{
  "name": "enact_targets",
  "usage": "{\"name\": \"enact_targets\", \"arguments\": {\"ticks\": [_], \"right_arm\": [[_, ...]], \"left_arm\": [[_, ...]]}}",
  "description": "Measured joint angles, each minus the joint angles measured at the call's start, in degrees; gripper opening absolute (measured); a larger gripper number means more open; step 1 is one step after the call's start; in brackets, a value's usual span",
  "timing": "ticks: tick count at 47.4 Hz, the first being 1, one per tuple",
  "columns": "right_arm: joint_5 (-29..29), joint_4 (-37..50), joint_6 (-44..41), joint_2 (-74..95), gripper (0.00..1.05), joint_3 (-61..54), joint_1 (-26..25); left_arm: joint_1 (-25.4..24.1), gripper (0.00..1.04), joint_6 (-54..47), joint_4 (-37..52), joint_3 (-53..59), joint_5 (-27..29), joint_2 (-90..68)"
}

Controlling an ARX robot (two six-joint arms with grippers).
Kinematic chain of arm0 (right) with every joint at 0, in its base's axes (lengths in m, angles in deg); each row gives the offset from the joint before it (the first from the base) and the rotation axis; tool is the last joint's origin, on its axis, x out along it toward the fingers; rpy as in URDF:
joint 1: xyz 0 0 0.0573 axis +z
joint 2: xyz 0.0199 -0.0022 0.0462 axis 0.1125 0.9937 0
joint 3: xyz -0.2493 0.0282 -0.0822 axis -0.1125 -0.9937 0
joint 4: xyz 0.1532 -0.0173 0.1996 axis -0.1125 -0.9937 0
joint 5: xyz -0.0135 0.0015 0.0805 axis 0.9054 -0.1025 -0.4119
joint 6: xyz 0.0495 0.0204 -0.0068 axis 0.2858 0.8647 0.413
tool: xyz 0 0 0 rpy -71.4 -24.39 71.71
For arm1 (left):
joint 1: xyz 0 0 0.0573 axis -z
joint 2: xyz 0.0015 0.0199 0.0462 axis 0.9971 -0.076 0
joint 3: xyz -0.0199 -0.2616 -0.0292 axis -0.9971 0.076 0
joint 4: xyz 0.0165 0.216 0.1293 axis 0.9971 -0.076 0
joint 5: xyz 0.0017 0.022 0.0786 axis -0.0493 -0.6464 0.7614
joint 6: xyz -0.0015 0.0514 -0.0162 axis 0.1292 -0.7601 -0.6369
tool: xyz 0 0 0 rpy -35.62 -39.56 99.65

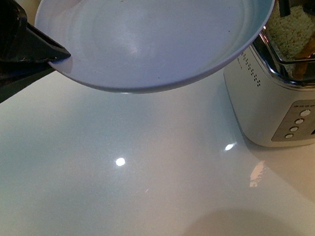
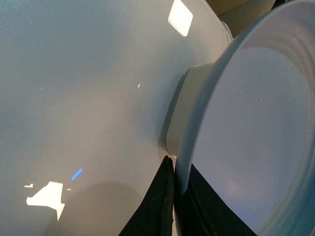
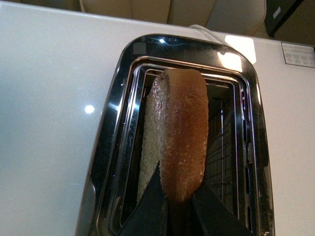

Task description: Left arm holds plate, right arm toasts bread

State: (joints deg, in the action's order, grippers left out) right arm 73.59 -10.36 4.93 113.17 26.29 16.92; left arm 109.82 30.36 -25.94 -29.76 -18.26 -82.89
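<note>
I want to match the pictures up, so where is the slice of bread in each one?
Front view: the bread is in the top right corner, sticking up from the toaster.
Left wrist view: not in it; the plate hides most of the toaster.
Right wrist view: in the middle, pinched by the right arm's fingers at the slot.
Shared landmark: the white toaster shows in all three.

I see the plate (image 1: 158,31) above the table (image 1: 100,217), left of the toaster (image 1: 265,105) that has bread (image 1: 293,29) in it.
</note>
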Motion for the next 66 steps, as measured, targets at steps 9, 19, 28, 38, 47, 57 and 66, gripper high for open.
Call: {"name": "enact_targets", "arguments": {"ticks": [9,19,28,38,47,57,66], "right_arm": [[0.15,-0.13,0.72,0.57,0.17,0.02,0.22],[-0.74,-3.98,1.22,-4.5,0.51,-1.68,0.07],[-5.77,-8.79,0.94,-20.61,0.82,-6.95,-2.62],[-11.98,-25.46,1.18,-44.81,0.96,-14.21,-7.89],[-10.49,-2.67,2.4,-53.0,0.77,-24.06,-10.08],[-10.58,6.64,2.67,-56.68,0.47,-32.46,-10.38],[-10.56,6.84,2.73,-61.2,0.14,-37.0,-10.38]], "left_arm": [[0.0,0.03,0.0,0.0,0.0,0.0,0.0],[0.0,0.03,0.02,0.0,0.0,0.0,0.0],[0.0,0.03,0.02,0.0,0.0,0.0,0.0],[0.0,0.03,0.0,0.0,0.0,0.0,0.0],[0.04,0.03,0.0,0.0,-0.02,-0.22,0.02],[0.02,0.03,0.02,0.0,-0.04,0.0,0.02],[0.02,0.03,0.02,0.0,-0.04,0.0,0.02]]}}
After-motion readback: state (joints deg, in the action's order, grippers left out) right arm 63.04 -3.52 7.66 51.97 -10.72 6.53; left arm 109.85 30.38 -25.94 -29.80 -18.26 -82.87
